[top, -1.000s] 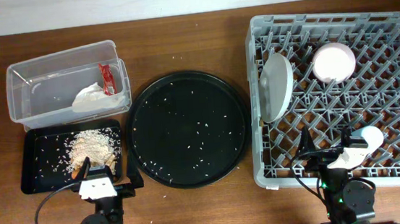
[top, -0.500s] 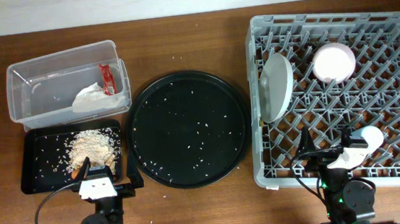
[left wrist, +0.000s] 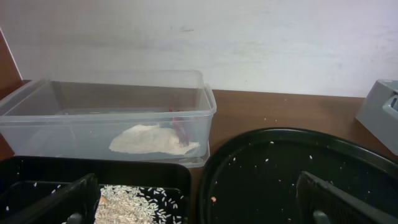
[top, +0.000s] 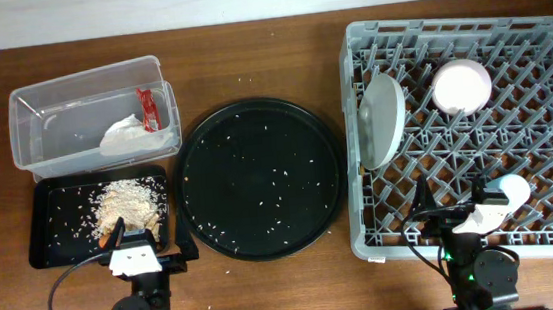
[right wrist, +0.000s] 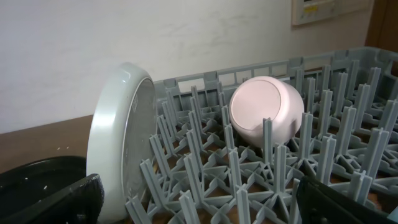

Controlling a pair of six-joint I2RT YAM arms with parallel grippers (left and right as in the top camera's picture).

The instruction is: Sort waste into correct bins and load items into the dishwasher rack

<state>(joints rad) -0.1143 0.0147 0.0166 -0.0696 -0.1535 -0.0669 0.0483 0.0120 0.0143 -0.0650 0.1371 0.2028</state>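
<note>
The clear tub (top: 54, 134) at the back left holds the crumpled white napkin (top: 137, 137) and the red wrapper (top: 149, 108). The black rectangular tray (top: 52, 210) in front of it holds a pile of rice scraps (top: 125, 201). The grey rack (top: 466, 21) on the right holds the pale plate (top: 382, 118) on edge, the pinkish-white bowl (top: 461, 87) and a pale cup (top: 509, 192) at its front. My left gripper (top: 145, 259) is open and empty at the tray's front right corner. My right gripper (top: 461, 227) is open and empty at the rack's front edge. I cannot make out the chopsticks.
The large round black tray (top: 263, 178), sprinkled with rice grains, lies between the bins and the rack. In the left wrist view the tub (left wrist: 93, 106), napkin (left wrist: 152, 140) and rice (left wrist: 134, 202) lie ahead. In the right wrist view the plate (right wrist: 115, 137) and bowl (right wrist: 264, 106) stand among the pegs.
</note>
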